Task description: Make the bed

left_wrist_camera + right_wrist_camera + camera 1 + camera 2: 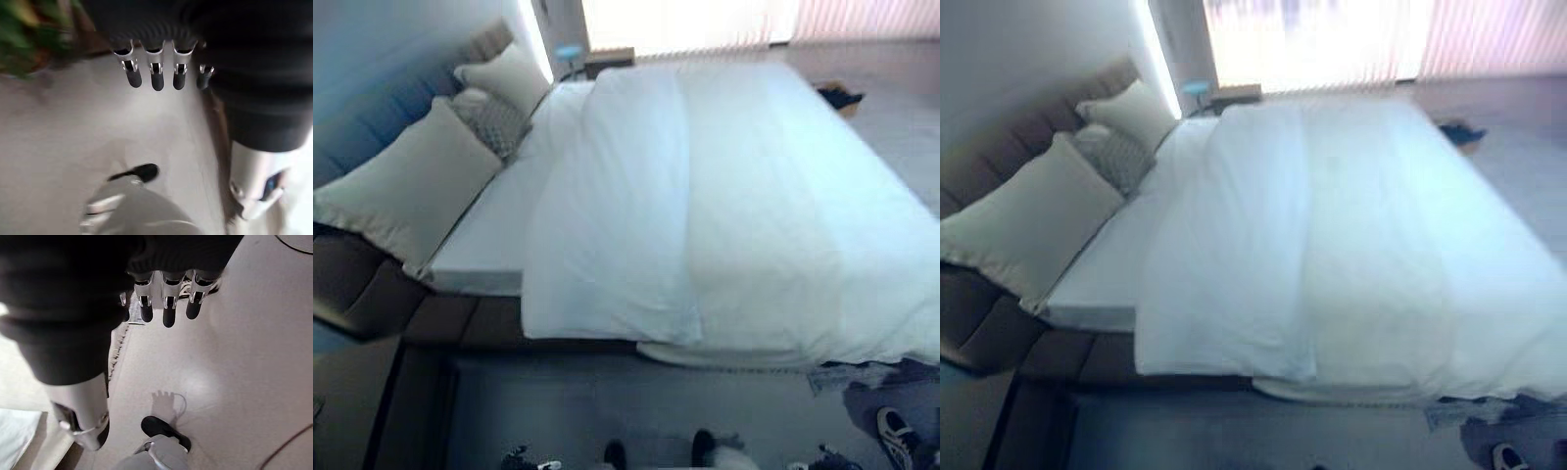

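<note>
The bed carries a white duvet (724, 206) spread flat over most of it, its near edge hanging a little over the side. A strip of bare white sheet (494, 235) shows between the duvet and the pillows. A large cream pillow (406, 191), a grey patterned cushion (494, 122) and a second cream pillow (509, 76) lean on the brown headboard (352, 294). My left hand (157, 78) hangs over the floor, its fingers relaxed and empty. My right hand (168, 313) hangs the same way, holding nothing.
A nightstand (607, 59) stands at the bed's far corner by the bright window. A dark object (840, 96) lies on the floor beyond the bed. A person's shoe (899, 436) shows on the grey floor at the near right. A green plant (29, 34) is near my left side.
</note>
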Motion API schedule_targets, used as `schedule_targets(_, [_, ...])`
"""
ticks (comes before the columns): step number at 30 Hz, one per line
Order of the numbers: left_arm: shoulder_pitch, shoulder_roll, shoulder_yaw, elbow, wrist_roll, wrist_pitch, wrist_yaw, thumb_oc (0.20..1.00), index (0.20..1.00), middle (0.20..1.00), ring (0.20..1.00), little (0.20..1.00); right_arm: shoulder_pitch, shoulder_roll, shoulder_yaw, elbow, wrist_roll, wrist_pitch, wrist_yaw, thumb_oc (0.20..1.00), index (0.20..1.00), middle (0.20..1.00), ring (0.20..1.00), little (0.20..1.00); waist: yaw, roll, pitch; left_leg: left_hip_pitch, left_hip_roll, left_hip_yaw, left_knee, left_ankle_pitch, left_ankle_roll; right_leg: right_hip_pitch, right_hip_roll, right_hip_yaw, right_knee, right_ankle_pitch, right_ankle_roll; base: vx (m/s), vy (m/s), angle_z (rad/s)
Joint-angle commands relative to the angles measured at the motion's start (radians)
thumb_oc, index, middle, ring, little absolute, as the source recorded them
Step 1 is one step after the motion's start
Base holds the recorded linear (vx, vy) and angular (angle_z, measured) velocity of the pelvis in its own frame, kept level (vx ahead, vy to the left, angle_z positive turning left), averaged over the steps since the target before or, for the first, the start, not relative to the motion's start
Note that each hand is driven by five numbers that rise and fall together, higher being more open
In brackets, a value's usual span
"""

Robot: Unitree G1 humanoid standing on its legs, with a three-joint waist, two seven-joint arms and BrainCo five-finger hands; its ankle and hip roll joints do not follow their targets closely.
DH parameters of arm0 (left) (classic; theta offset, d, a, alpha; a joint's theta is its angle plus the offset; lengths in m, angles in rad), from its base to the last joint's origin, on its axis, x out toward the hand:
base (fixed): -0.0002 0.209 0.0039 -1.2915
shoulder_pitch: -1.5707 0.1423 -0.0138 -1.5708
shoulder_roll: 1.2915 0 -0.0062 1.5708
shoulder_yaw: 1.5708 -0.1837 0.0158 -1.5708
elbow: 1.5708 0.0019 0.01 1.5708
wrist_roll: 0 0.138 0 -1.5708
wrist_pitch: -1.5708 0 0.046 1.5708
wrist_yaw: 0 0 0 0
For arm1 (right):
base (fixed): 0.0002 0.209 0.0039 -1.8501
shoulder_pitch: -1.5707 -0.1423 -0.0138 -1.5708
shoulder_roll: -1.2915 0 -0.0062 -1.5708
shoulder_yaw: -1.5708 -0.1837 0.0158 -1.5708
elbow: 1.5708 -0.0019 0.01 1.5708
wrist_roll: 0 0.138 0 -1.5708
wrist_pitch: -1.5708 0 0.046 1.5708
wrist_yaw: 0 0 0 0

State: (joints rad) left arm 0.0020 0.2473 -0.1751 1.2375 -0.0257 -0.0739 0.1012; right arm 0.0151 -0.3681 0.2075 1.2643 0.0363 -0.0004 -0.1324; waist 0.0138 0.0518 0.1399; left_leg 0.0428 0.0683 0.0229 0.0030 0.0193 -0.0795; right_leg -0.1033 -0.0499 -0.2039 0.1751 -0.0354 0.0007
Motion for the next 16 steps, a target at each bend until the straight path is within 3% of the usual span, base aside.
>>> schedule_targets(1, [-0.027, 0.016, -0.006, 0.014, 0.062, 0.01, -0.012, 1.0, 1.0, 1.0, 1.0, 1.0, -0.085, 0.003, 0.012, 0.021, -0.057, 0.01, 0.016, 1.0, 1.0, 1.0, 1.0, 1.0, 0.006, -0.044, -0.004, 0.03, -0.083, 0.021, -0.046, 0.023, 0.037, 0.158, 0.022, 0.037, -0.192, 0.058, 0.094, 0.02, 0.034, -0.3])
schedule_targets(16, [-0.032, 0.012, 0.001, 0.059, 0.076, 0.031, -0.015, 1.0, 1.0, 1.0, 1.0, 1.0, -0.104, 0.082, 0.044, 0.015, -0.036, 0.019, 0.034, 1.0, 1.0, 1.0, 1.0, 1.0, 0.017, -0.068, -0.063, 0.066, -0.093, 0.022, -0.09, 0.015, 0.05, 0.201, 0.022, 0.045, -0.248, 0.085, 0.103, 0.01, 0.029, 0.03])
